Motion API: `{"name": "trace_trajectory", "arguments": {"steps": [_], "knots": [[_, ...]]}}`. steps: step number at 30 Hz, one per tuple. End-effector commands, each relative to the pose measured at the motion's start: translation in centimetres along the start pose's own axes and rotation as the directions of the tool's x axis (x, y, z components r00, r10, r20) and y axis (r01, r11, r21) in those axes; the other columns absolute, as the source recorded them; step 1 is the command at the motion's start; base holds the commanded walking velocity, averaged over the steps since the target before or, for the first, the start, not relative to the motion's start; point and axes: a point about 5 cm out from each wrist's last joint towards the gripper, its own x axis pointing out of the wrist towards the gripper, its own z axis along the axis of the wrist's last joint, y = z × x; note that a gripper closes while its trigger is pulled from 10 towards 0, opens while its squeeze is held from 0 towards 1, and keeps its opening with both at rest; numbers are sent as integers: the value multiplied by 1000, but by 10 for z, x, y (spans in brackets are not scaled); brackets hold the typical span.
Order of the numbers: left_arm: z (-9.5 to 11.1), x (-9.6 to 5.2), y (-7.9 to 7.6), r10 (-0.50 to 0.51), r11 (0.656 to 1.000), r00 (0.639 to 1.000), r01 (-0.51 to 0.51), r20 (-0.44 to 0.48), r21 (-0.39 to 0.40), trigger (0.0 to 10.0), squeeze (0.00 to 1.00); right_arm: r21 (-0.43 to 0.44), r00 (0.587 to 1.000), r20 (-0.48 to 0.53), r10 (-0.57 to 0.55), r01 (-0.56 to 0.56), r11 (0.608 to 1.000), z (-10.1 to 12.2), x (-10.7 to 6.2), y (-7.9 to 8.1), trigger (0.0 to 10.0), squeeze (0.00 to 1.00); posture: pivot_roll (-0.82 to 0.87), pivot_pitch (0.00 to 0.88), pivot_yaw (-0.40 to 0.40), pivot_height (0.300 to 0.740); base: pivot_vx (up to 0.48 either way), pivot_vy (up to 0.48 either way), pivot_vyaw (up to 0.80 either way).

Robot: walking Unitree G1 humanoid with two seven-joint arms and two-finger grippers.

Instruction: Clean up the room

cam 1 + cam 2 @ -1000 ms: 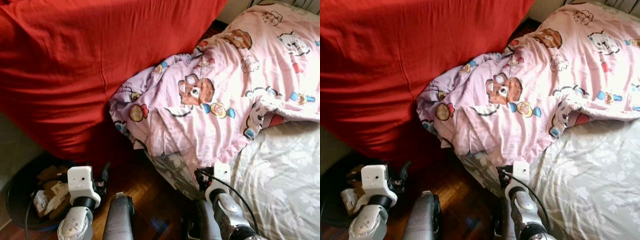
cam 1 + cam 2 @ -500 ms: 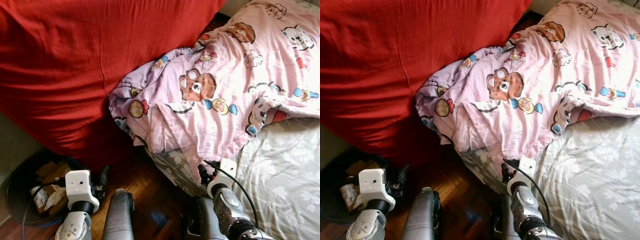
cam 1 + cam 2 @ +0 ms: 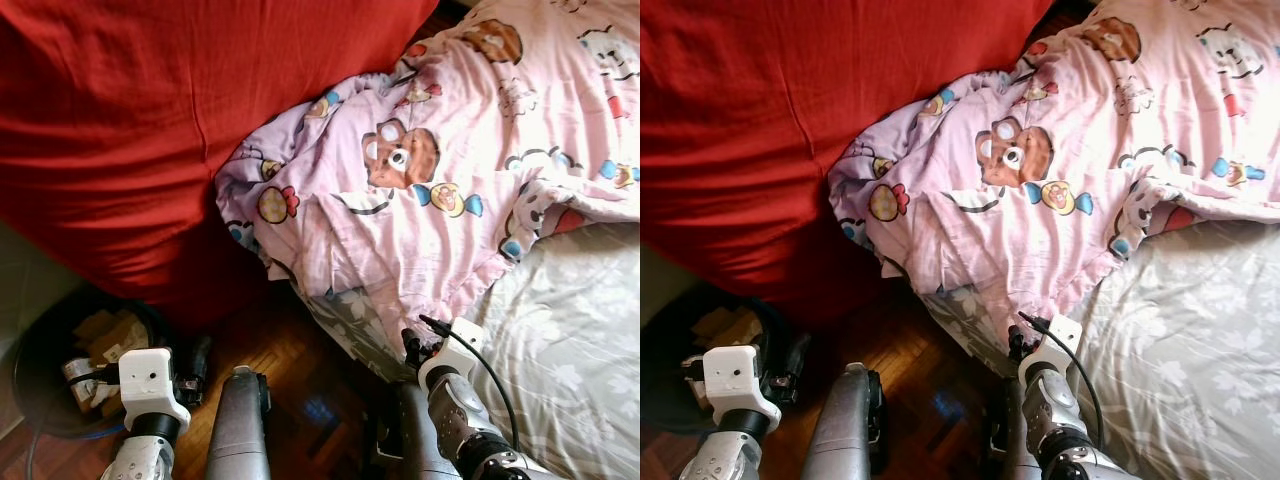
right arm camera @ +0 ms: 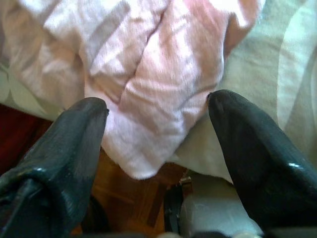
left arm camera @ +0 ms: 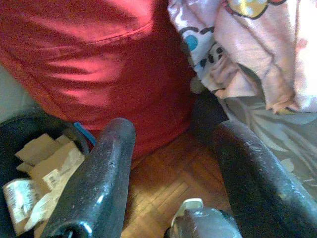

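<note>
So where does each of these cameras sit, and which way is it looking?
Eye views: on the head, looking down at the red cushion, pink blanket and both arms.
Left wrist: along the open left gripper toward cushion and bin.
Right wrist: along the open right gripper at the blanket's corner.
All share the blanket.

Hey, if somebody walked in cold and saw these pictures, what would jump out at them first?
First, the huge red fabric cushion filling the robot's upper left. Beside it on the right, a crumpled pink blanket with cartoon bear prints spills off a bed with a grey floral sheet, its corner hanging toward the wooden floor. The open right gripper sits at that hanging corner, and a round black bin of cardboard scraps stands at lower left.
</note>
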Motion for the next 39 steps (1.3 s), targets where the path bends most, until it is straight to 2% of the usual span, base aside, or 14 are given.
{"name": "trace_trajectory", "arguments": {"steps": [1,14,15,19,29,39], "knots": [[-5,-7,2,5,1000,999,-5,-39,4,10000,0,25,998,-49,-30,32,999,-12,-3,-6,10000,0,247,431,19,620,0,0,0],[1,-19,-2,-12,1000,998,12,-56,6,10000,0,43,999,-33,-16,18,999,-2,0,-4,10000,0,263,477,29,620,0,0,0],[-2,-23,-3,-14,1000,997,15,-70,5,10000,0,35,1000,-28,-12,13,999,0,1,-4,0,0,258,487,29,620,0,0,0],[-4,-31,-7,-22,1000,995,21,-100,-5,10000,0,23,1000,-7,-22,22,999,8,2,-7,0,0,245,505,28,620,0,0,0],[-9,-39,-8,-20,1000,991,18,-133,-12,10000,0,-15,1000,-13,-22,22,1000,6,1,-12,0,0,227,530,20,620,0,0,0],[-10,-41,-11,-22,1000,989,20,-145,-18,10000,0,-21,999,-16,-34,34,999,4,0,-17,0,0,222,531,17,620,0,0,0]]}}
